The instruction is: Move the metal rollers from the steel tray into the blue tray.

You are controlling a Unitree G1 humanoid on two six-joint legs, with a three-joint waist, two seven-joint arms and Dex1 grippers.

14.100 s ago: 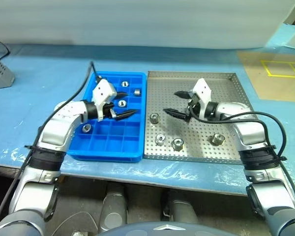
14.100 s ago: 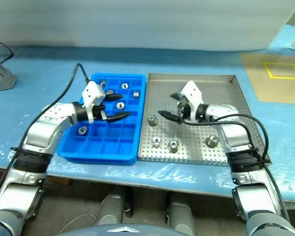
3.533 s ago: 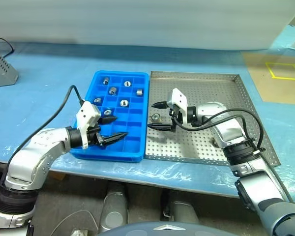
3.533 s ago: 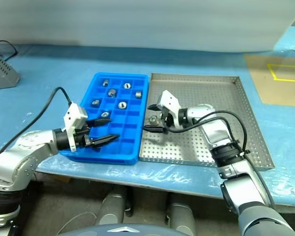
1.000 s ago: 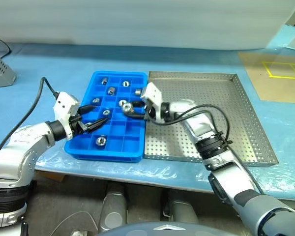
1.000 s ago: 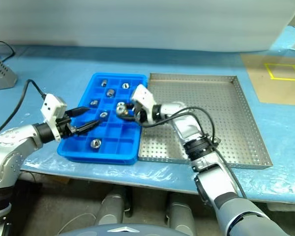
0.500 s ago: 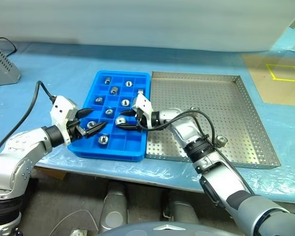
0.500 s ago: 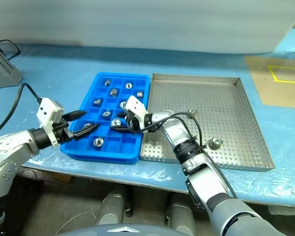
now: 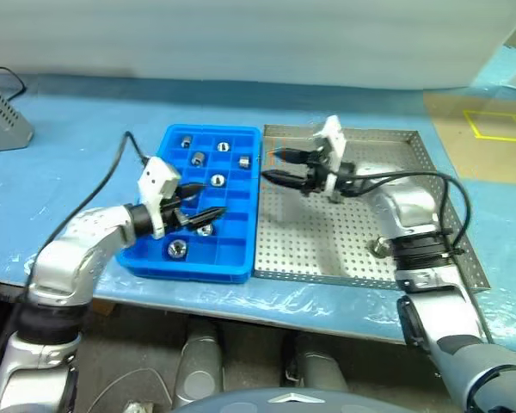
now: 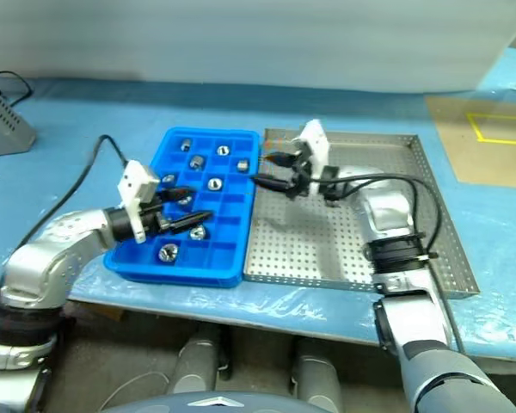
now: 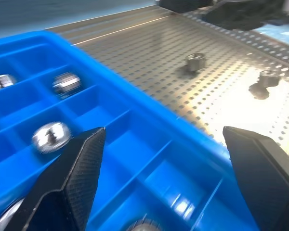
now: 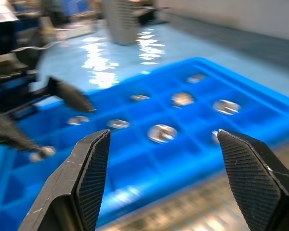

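Bright blue plastic, the blue tray point(image 9: 241, 267) is a grid of small square cells; shiny ring-like metal rollers point(image 9: 217, 180) lie in several of them. Just beside it sits the steel tray point(image 9: 430, 185), grey and shallow with a raised rim and a floor of small holes, where a roller point(image 9: 379, 248) rests near the right edge. The left gripper point(image 9: 196, 204) hangs over the blue tray, black tapered fingers spread wide and holding nothing. The right gripper point(image 9: 280, 166) hovers over the steel tray's far left corner, fingers apart and empty.
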